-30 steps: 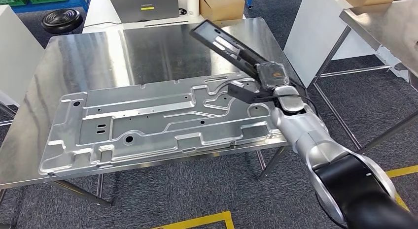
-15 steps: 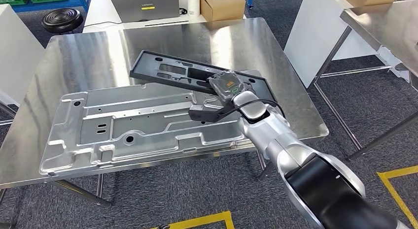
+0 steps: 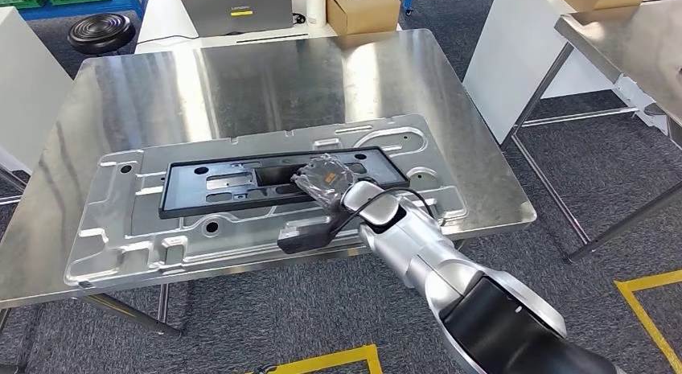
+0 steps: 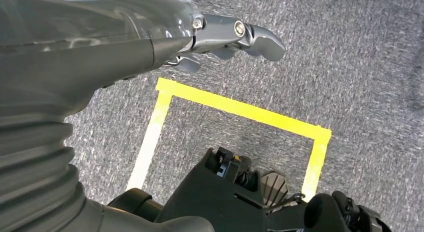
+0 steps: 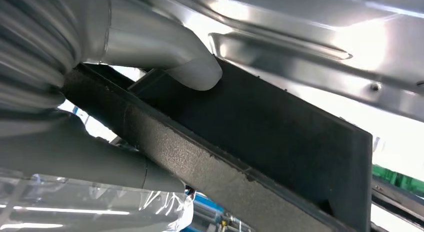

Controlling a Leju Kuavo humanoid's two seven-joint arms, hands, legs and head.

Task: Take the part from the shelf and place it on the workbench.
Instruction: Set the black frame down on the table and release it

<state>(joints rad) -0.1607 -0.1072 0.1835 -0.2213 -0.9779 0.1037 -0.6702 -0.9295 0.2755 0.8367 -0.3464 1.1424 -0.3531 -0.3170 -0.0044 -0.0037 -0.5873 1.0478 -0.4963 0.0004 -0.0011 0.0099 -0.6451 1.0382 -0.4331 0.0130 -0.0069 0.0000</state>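
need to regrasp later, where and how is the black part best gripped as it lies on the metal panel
Probably by a long edge of the black part, as the right hand does now: thumb on one face, fingers on the other. It is a flat, thin, long frame lying on the metal panel, so come from the near, robot side.

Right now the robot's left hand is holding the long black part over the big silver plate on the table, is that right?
Not quite: the right hand holds the black part, as the head view shows. The rest is right: it is over the silver plate on the table.
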